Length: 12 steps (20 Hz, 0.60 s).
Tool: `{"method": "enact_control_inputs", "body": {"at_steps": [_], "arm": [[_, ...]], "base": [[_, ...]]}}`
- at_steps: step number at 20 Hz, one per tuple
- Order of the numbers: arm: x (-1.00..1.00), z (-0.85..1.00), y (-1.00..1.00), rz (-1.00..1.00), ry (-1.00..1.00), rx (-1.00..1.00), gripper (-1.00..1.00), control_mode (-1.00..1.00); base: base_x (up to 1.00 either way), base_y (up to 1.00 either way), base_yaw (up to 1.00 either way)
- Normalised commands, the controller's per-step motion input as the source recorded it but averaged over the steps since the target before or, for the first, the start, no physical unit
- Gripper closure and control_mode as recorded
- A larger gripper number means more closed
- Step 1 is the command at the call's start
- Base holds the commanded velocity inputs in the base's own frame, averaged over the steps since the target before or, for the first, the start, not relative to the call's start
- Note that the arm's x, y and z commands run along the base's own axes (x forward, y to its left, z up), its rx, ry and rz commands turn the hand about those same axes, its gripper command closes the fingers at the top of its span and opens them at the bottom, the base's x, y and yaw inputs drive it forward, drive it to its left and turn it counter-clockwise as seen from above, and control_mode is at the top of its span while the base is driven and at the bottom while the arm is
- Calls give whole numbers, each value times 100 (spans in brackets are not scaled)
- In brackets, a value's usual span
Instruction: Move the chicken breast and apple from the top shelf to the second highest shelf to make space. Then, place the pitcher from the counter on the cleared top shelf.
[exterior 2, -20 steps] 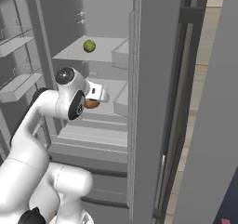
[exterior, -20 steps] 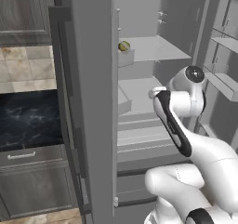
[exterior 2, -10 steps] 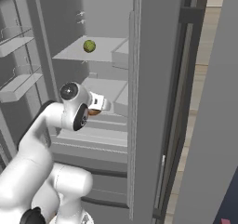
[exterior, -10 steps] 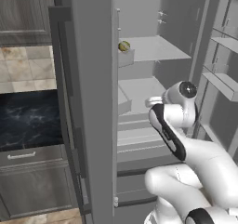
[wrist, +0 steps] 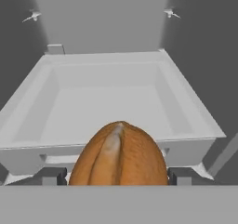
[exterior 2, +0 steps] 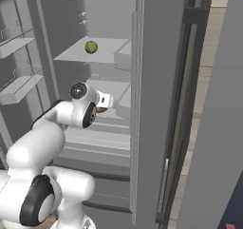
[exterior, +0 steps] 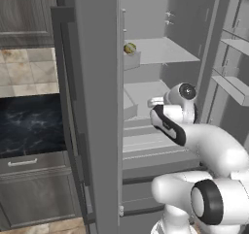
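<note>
My gripper [wrist: 116, 177] is shut on the chicken breast [wrist: 119, 155], an orange-brown lumpy ball that bulges up between the dark fingertips [wrist: 51, 175]. In the right base view the gripper [exterior 2: 103, 104] holds the chicken breast [exterior 2: 100, 110] just in front of the second highest shelf [exterior 2: 114, 88]. The yellow-green apple [exterior 2: 91, 47] sits on the top shelf [exterior 2: 71, 56]. From the left the apple [exterior: 129, 48] lies at the left end of the top shelf [exterior: 163, 51], above my gripper [exterior: 154, 102] and the second highest shelf [exterior: 143, 88]. The pitcher is out of view.
A pale grey open bin [wrist: 116, 102] lies straight ahead of the hand. The open fridge door [exterior: 95, 107] stands on the left, with the black counter [exterior: 29, 124] beyond it. Door racks [exterior 2: 19, 88] hang beside the arm. Drawers [exterior 2: 102, 138] fill the fridge's lower part.
The arm's elbow has risen and the hand has sunk slightly with the chicken breast still in it, staying level with the second highest shelf. The apple has not moved.
</note>
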Motion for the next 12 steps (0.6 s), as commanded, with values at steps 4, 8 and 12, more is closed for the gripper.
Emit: {"method": "enact_control_inputs", "body": {"at_steps": [4,8,12], "arm": [[59,-10,-1,0,0,1,100,-100],[57,-13,-4,0,0,2,100,-100],[46,-20,-14,0,0,3,100,-100]], "base": [[0,0,0],[0,0,0],[0,0,0]]}}
